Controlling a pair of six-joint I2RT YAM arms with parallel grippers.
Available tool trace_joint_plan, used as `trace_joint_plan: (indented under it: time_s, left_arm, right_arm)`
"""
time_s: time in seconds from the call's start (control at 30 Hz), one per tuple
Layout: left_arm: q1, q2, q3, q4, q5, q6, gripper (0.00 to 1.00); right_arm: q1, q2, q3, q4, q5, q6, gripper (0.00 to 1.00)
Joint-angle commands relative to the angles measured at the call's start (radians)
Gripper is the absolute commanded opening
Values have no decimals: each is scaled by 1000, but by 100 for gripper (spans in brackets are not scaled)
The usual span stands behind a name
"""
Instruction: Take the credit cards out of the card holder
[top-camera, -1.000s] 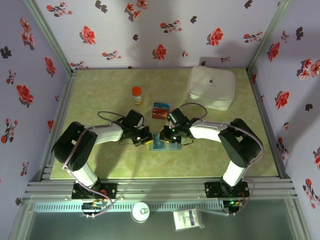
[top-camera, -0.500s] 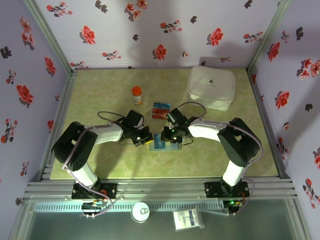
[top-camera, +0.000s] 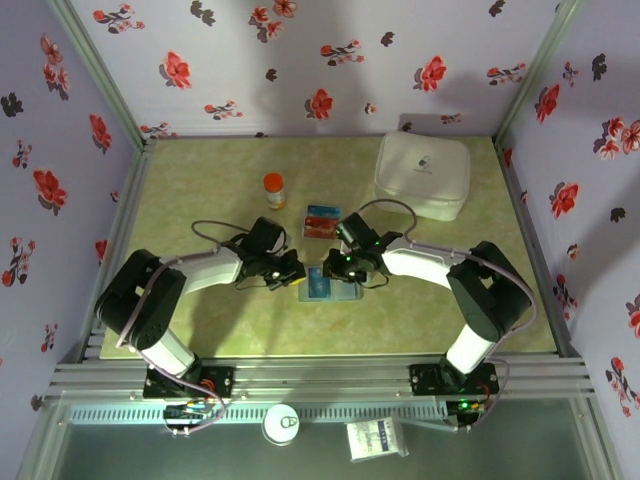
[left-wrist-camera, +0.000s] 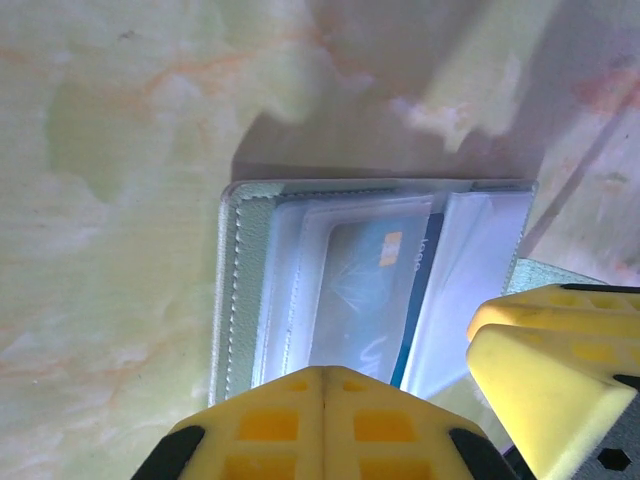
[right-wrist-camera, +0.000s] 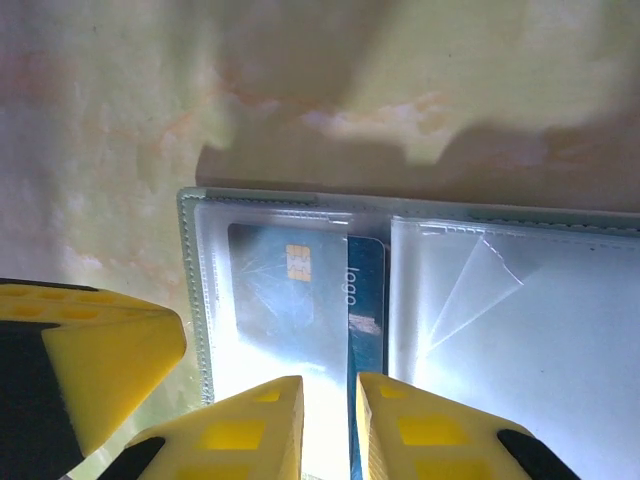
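If I tug the blue credit card (right-wrist-camera: 365, 290) against its tight clear sleeve (right-wrist-camera: 500, 330), the card holder (left-wrist-camera: 235, 300) could skid or fold shut. The holder lies open, grey-blue, mid-table (top-camera: 200, 330) between both arms. My left gripper (left-wrist-camera: 322, 375), fingers together, is just above its left edge. The right gripper (right-wrist-camera: 328, 400), fingers barely apart, straddles the card, and I cannot tell whether it is gripped.
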Motion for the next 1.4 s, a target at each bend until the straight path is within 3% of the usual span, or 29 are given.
trace_joint_plan:
  time_s: [0.0,0.43,1.37]
  left_arm:
    - [-28,4,43,-53,-9,31,0]
    - [-62,50,71,-127,-80,61,0]
    - [-64,96,59,-118,-79,61,0]
  right_arm:
    - [6,-20,3,-33,33,-23,22]
    - [6,-7,-5,-30,24,-19,24]
    - [6,67,-36,64,-51,4,26]
